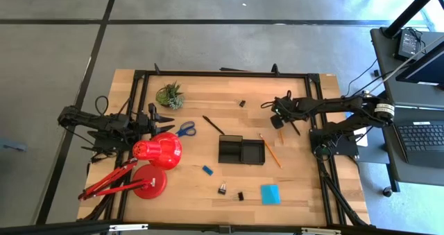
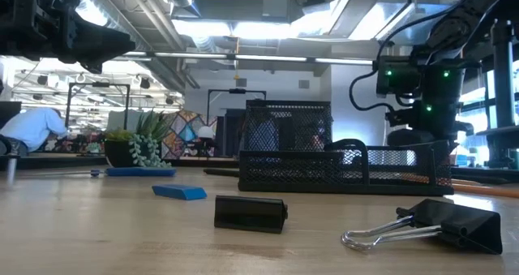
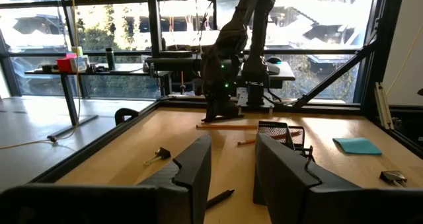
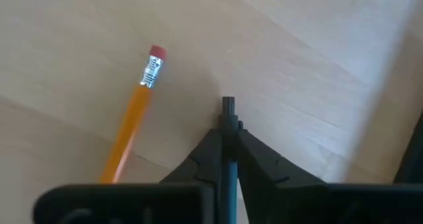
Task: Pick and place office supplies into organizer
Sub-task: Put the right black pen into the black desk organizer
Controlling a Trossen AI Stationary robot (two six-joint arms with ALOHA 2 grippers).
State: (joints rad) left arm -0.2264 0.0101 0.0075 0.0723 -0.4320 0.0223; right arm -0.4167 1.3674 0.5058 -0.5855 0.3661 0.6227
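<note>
Right gripper (image 4: 228, 128) jaws clamp 1 thin black pen (image 4: 228, 108) beside 1 pencil (image 4: 132, 128); left jaws parted.

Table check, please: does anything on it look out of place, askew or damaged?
Nothing stands out: no damage or spill. The pencil lies slanted beside the organizer, and the right claw pinches a thin pen.

Robotics lab: open industrial ceiling (image 2: 243, 15), concrete floor (image 1: 222, 48), side laptop (image 1: 423, 134), large windows (image 3: 99, 39).
</note>
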